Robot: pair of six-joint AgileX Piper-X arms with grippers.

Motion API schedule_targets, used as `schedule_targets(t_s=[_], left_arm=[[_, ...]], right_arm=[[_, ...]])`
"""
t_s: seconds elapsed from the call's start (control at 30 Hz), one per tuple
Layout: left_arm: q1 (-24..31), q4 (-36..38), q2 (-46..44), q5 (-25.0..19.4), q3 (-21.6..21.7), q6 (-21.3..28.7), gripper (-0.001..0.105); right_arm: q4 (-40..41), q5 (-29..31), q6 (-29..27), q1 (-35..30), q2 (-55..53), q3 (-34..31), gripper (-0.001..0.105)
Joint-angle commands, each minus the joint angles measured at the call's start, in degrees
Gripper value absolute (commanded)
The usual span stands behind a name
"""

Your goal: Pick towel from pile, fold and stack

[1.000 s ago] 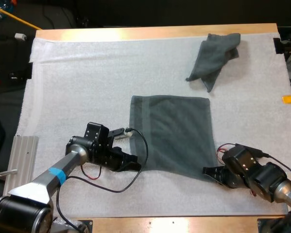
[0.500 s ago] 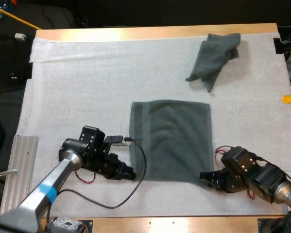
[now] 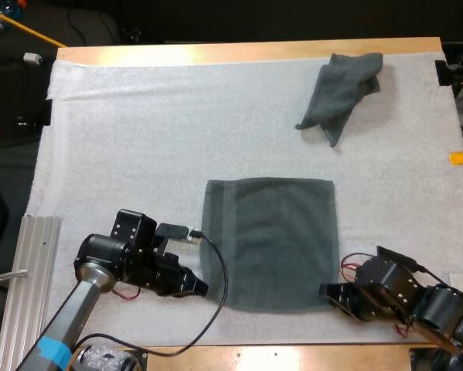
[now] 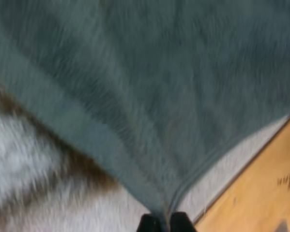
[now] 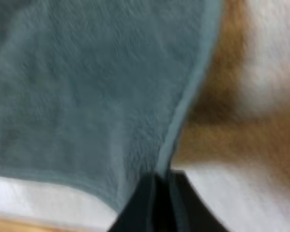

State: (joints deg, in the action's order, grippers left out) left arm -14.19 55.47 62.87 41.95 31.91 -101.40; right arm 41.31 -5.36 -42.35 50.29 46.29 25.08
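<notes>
A dark grey-green towel (image 3: 268, 241) is spread out with its near edge held up off the white mat near the table's front edge. My left gripper (image 3: 201, 287) is shut on the towel's near left corner; the left wrist view has the cloth (image 4: 149, 87) running into its closed fingertips (image 4: 148, 223). At the near right corner my right gripper (image 3: 329, 293) is shut on the towel, and the right wrist view has the hem (image 5: 183, 111) pinched between its fingers (image 5: 140, 203). A second towel (image 3: 342, 94) lies crumpled at the far right of the mat.
A ribbed metal plate (image 3: 18, 286) lies off the mat's left edge. The wooden front edge of the table (image 3: 277, 357) runs close under both grippers. Bare mat (image 3: 138, 131) stretches to the far left.
Both grippers have drawn back toward the table's front edge, dragging the spread towel with them by its near corners. The crumpled towel has not moved.
</notes>
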Motion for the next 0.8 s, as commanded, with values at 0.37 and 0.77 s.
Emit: schedule_targets(t_s=[0.37, 0.77], left_arm=[[-0.31, -29.29, 9.2, 2.81, -0.02, -22.23, 0.0], [-0.31, -20.09, 8.67, 3.05, -0.02, -9.28, 0.0]], right_arm=[[-23.02, 5.41, 12.19, -8.64, 11.65, 0.27, 0.0], [-24.45, -4.27, 10.01, -12.98, 14.73, 0.27, 0.0]])
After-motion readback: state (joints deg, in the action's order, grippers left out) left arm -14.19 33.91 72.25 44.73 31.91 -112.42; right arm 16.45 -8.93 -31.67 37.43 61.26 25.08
